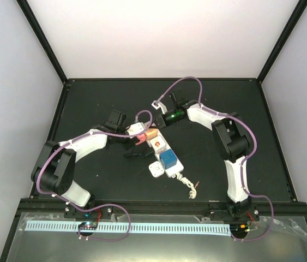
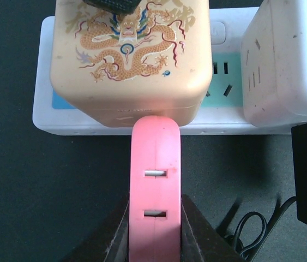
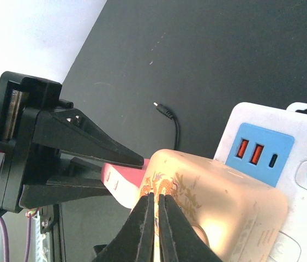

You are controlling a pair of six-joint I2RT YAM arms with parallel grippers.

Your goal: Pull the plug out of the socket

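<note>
The socket is a long white power strip [image 1: 170, 166] with coloured outlet faces; it also shows in the left wrist view [image 2: 44, 112] and the right wrist view [image 3: 306, 144]. A cream cube adapter with a dragon print [image 1: 151, 134] [image 2: 131, 54] [image 3: 218, 207] sits on it. A pink plug [image 1: 140, 140] [image 2: 155, 180] [image 3: 121, 183] sticks out of the cube's side. My left gripper [image 1: 137, 137] [image 2: 155, 224] is shut on the pink plug. My right gripper [image 1: 157, 129] [image 3: 154, 197] is shut, its tips resting on top of the cream cube.
A white cube adapter [image 2: 289, 60] sits on the strip beside the cream one, and a blue cube [image 1: 168, 159] stands further along. Another white cube [image 1: 156, 170] lies beside the strip. The bundled white cord [image 1: 188, 185] trails near. A thin black cable [image 3: 167, 114] lies on the mat.
</note>
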